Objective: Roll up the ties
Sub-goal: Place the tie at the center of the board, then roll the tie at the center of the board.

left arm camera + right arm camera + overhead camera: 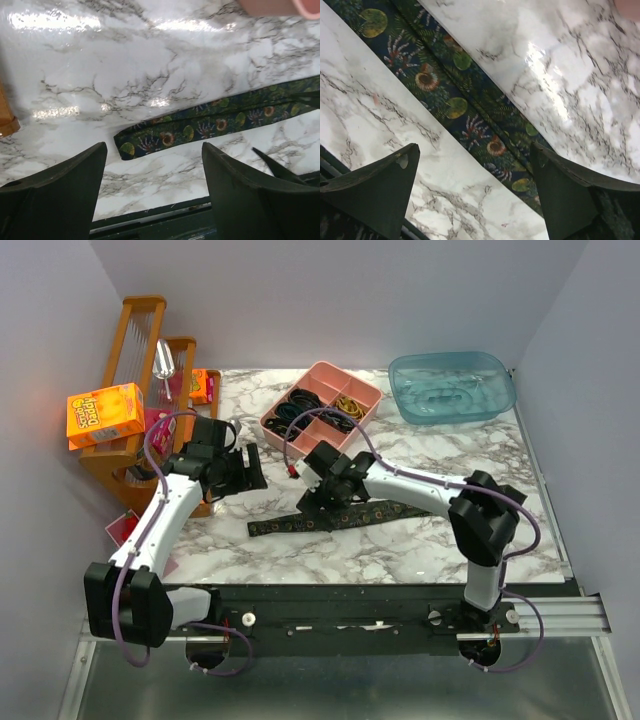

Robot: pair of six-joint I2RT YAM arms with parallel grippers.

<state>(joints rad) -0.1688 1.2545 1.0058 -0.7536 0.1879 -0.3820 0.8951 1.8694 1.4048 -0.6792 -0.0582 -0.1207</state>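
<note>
One dark tie with a green and orange floral pattern (290, 524) lies flat and unrolled across the marble table (400, 550). It runs left to right, and the right arm covers part of it. My left gripper (243, 472) hangs open above the table, up and left of the tie's left end. In the left wrist view the tie (200, 127) runs across beyond my open left gripper (154, 147), with nothing between the fingers. My right gripper (312, 502) is open over the tie's left part. In the right wrist view the tie (435, 85) crosses diagonally under my right gripper (475, 146).
A pink divided tray (322, 372) holding black and yellow band loops stands behind the arms. A blue plastic tub (452, 388) sits at the back right. A wooden rack (140, 340) with an orange box (104, 415) stands on the left. The black rail (350, 602) borders the near edge.
</note>
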